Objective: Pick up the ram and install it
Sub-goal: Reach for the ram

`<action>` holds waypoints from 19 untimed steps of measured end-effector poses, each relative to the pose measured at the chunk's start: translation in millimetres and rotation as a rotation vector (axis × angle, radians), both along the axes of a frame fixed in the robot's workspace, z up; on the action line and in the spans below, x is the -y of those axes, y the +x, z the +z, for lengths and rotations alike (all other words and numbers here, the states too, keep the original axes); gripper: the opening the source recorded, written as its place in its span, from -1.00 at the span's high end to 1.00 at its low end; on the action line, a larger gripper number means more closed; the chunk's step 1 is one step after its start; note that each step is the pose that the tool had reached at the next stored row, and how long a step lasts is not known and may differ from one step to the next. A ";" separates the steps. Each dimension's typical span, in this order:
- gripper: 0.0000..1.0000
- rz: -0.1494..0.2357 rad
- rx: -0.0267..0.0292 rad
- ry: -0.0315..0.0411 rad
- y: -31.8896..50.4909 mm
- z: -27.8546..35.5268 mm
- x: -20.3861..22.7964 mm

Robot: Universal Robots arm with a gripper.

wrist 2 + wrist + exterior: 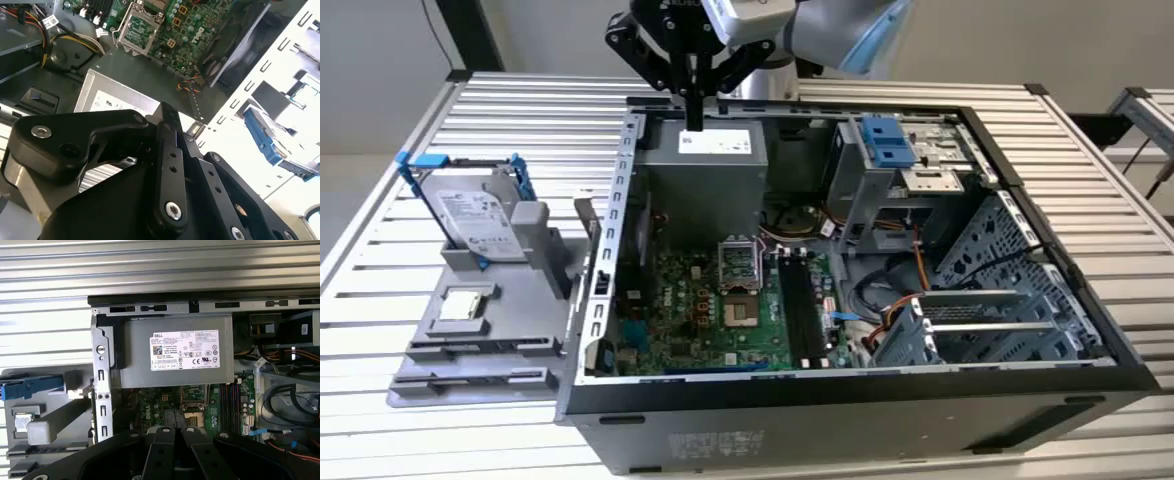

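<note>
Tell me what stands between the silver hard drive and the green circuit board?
The computer case's perforated side wall, seen in the exterior view; the hard drive is outside it, the circuit board inside.

Hard to make out the ram (791,305) for sure: seems seated on edge among the long black slots (814,318) of the motherboard (687,310), just beside the processor socket (738,303). Reads as a dark, narrow strip, seen nearly edge-on. Colour, chips and label too small to tell.
</note>
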State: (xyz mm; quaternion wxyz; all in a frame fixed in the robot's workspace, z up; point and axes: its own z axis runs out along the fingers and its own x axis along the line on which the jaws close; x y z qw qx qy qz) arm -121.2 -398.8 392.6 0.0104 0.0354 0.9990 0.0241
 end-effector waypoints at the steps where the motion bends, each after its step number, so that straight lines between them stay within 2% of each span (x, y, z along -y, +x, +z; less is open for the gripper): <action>1: 1.00 0.000 0.0000 -0.0001 0.0 0.0 0.0; 7: 1.00 0.000 -0.0001 -0.0001 -7.0 0.1 0.5; 19: 1.00 0.000 0.0000 0.0000 -33.1 0.0 1.5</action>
